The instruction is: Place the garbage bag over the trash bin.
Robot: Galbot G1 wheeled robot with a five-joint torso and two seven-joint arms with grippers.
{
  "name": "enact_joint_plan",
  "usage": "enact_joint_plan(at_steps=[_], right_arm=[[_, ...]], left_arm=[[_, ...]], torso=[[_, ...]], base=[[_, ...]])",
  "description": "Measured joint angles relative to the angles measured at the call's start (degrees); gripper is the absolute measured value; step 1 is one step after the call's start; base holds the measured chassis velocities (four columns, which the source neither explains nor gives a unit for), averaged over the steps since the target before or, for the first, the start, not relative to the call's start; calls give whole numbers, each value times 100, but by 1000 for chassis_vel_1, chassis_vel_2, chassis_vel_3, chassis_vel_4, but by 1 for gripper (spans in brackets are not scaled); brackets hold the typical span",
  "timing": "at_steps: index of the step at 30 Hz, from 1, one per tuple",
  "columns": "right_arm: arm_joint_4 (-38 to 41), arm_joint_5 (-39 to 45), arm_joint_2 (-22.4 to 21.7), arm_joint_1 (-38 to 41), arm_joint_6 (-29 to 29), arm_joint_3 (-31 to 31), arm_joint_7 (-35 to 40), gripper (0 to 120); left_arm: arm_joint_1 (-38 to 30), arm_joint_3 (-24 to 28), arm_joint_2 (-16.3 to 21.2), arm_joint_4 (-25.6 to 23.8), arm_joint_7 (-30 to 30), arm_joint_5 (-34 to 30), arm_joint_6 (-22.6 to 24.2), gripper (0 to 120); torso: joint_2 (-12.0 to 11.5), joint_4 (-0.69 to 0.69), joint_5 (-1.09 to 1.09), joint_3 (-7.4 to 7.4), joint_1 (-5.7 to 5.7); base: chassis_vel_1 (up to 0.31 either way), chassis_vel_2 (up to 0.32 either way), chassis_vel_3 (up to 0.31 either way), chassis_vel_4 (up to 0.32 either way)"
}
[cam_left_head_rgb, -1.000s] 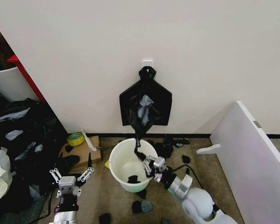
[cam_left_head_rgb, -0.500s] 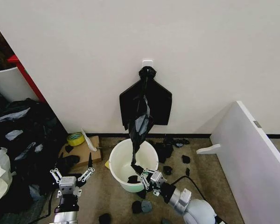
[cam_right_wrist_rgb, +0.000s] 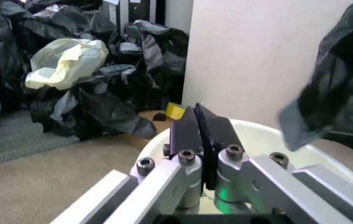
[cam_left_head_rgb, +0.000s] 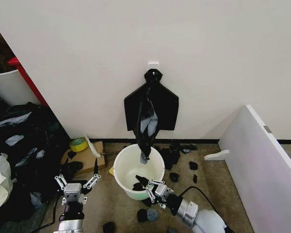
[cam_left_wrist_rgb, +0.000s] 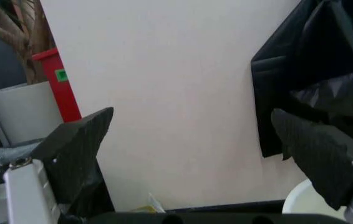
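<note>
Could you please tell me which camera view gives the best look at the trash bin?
The head view: the whole trash bin shows, open rim, inside and pale green base. The right wrist view shows part of its rim behind the right gripper. The left wrist view catches a corner sliver.

Bin mouth: the bin (cam_left_head_rgb: pixel 137 170) is partly blocked by the hanging bag (cam_left_head_rgb: pixel 146 127); scraps inside
Left side: hemmed by bag heap (cam_left_head_rgb: pixel 24 145)
Right side: bounded by white board (cam_left_head_rgb: pixel 262 165)
</note>
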Motion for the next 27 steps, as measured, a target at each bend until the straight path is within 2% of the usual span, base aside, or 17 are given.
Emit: enact_joint_plan(at_steps=[9, 19, 27], right_arm=[[154, 318, 76, -67, -102, 190, 186, 0], [381, 1345, 44, -41, -419, 592, 348, 36], [370, 2650, -2, 472, -926, 934, 567, 63]], left_arm=[[-54, 7, 28, 28, 2, -33, 8, 100], [-89, 43, 84, 63, 29, -49, 32, 100], [-77, 55, 113, 65, 44, -53, 32, 100]], torso=[[0, 0, 0, 0, 0], [-1, 0, 0, 0, 0], [-1, 0, 0, 0, 0]], base=[[0, 0, 0, 0], [0, 0, 0, 0], [0, 0, 0, 0]])
